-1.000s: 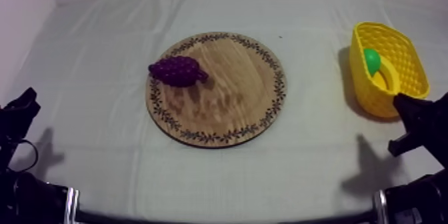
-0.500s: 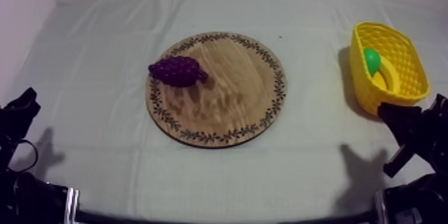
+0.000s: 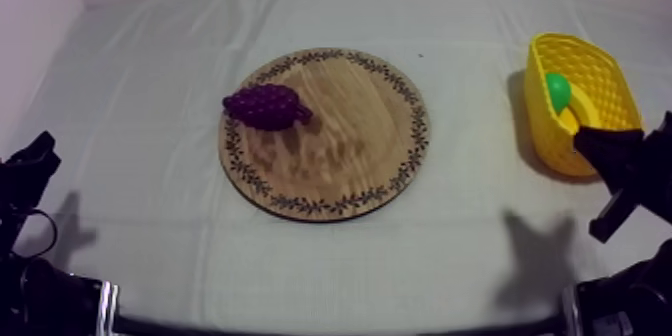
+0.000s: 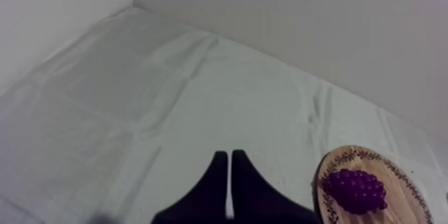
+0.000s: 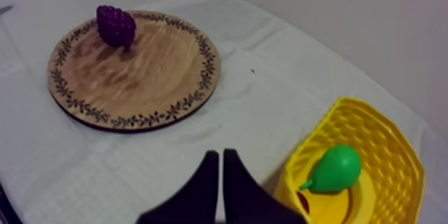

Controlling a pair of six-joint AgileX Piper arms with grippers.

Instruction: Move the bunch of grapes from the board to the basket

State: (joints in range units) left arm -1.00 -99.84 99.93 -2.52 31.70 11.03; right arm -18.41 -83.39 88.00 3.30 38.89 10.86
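The purple bunch of grapes (image 3: 266,106) lies on the left part of the round wooden board (image 3: 340,160), near its patterned rim. In the right wrist view the grapes (image 5: 115,25) rest at the far edge of the board (image 5: 140,80). The yellow basket (image 3: 600,75) stands at the table's right side. My right gripper (image 3: 588,142) hovers just in front of the basket, its fingers (image 5: 208,173) together as a narrow wedge, holding nothing. At the left front edge sits my left gripper (image 3: 40,148), far from the board, and its fingers (image 4: 217,173) are likewise pressed together.
Inside the basket (image 5: 393,147) lie a green pear (image 5: 337,168) and a yellow banana (image 5: 337,208). Open cloth stretches between board and basket. A wall rises behind the table's far edge.
My right gripper rose a little and shifted slightly beside the basket. The left arm, the grapes and the board have stayed put.
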